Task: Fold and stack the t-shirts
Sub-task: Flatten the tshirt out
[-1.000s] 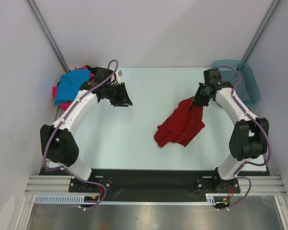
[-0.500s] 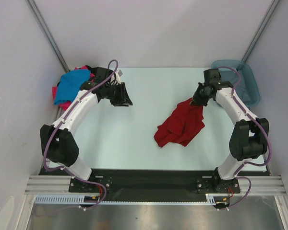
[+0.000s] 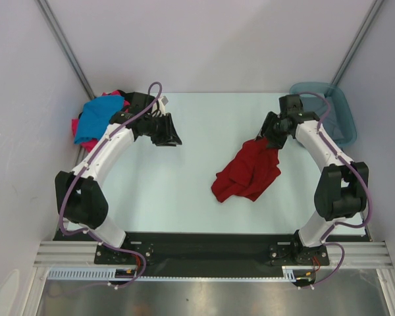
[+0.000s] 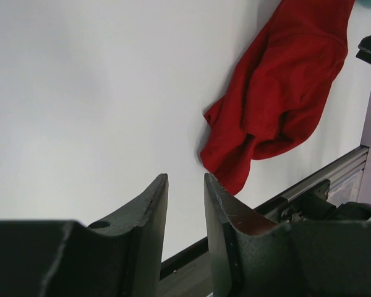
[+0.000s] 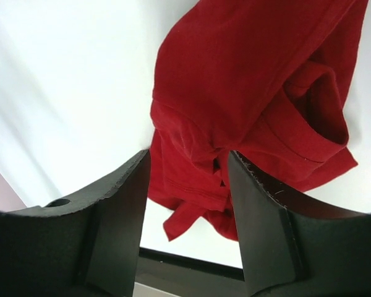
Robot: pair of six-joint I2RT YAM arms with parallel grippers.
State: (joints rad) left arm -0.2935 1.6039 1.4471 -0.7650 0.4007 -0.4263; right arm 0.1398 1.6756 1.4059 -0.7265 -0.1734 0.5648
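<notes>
Watching the right end effector [image 5: 188,158], we see its two fingers standing apart, with a rumpled edge of the dark red shirt [image 5: 247,80] showing in the gap just beyond the tips and nothing squeezed.

The risk, as we judge it, is that fingers closing where they are would pinch several layers of the bunched cloth at once. Any lift would then carry a knot rather than a clean edge, and the shirt would not spread flat for folding. A loose fold could also snag on one finger.

The shirt lies crumpled on the desk [image 3: 184,171], spreading from under this end effector back toward its arm's base. The left end effector [image 4: 185,179] has its fingers a narrow gap apart, holding nothing. The red shirt lies well apart from it, ahead and to one side, while the blue shirt [image 3: 99,115] and pink shirt [image 3: 76,126] are heaped behind it.
</notes>
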